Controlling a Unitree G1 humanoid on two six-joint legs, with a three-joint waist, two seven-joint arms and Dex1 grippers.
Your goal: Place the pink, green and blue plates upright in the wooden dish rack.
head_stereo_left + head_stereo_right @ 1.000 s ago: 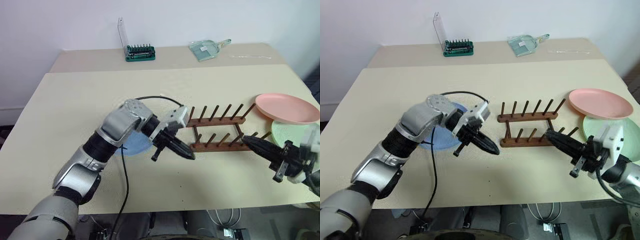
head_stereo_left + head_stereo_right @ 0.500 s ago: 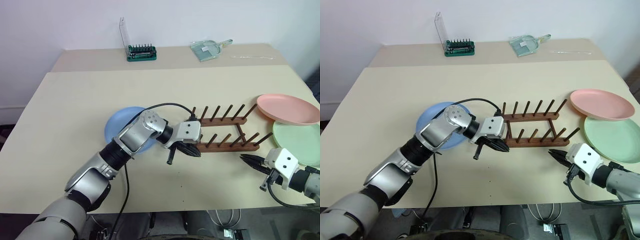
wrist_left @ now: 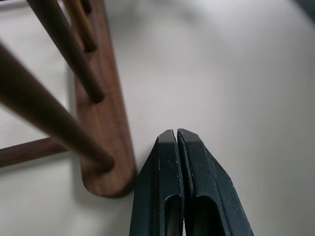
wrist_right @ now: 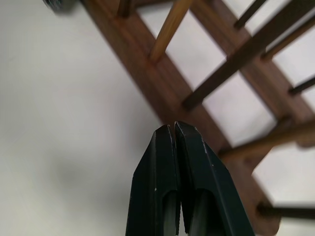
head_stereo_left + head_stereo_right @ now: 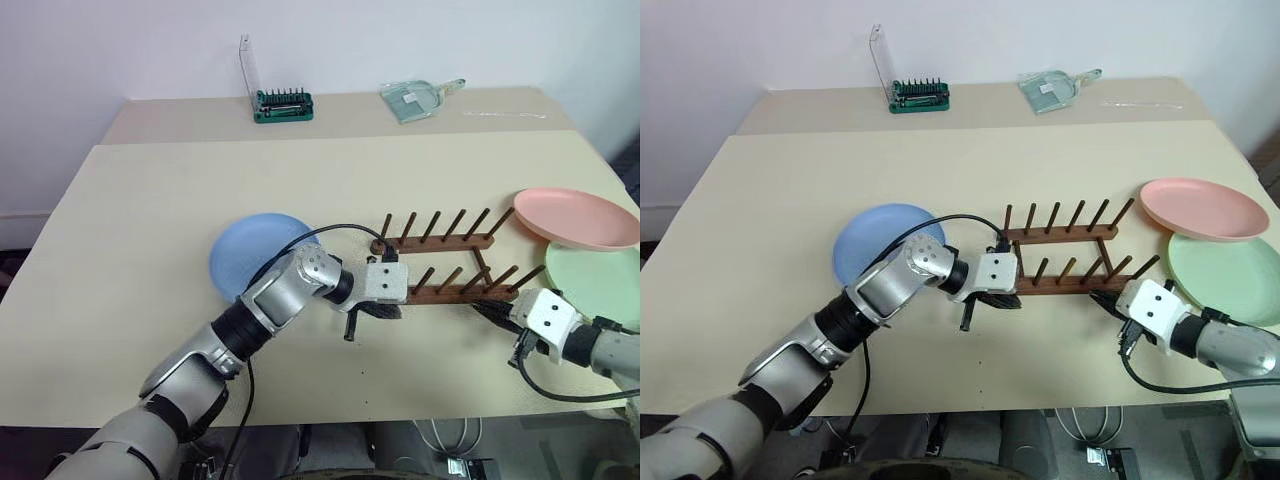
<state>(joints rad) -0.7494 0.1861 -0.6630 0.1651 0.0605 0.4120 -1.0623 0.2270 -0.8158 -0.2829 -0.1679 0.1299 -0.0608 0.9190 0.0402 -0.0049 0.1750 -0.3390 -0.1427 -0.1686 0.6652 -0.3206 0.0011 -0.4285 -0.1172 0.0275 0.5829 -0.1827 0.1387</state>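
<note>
The wooden dish rack (image 5: pixel 440 266) stands empty at the table's middle right. A blue plate (image 5: pixel 250 262) lies flat to its left, partly behind my left arm. On the right the pink plate (image 5: pixel 580 216) lies flat, with the green plate (image 5: pixel 592 282) just in front of it. My left gripper (image 5: pixel 388 311) is shut and empty, its tip low beside the left end of the rack's near rail (image 3: pixel 106 162). My right gripper (image 5: pixel 487 310) is shut and empty too, its tip at the right end of that same rail (image 4: pixel 162 83).
A green screwdriver-bit holder (image 5: pixel 284 105) with a clear lid and a clear green dustpan (image 5: pixel 415 98) sit on the far table by the wall. A black cable (image 5: pixel 320 235) loops over my left arm. Bare tabletop (image 5: pixel 150 220) spreads to the left.
Both arms have sunk toward the table. The left gripper moved right to the rack's left end, uncovering the blue plate. The right gripper moved in to the rack's right end.
</note>
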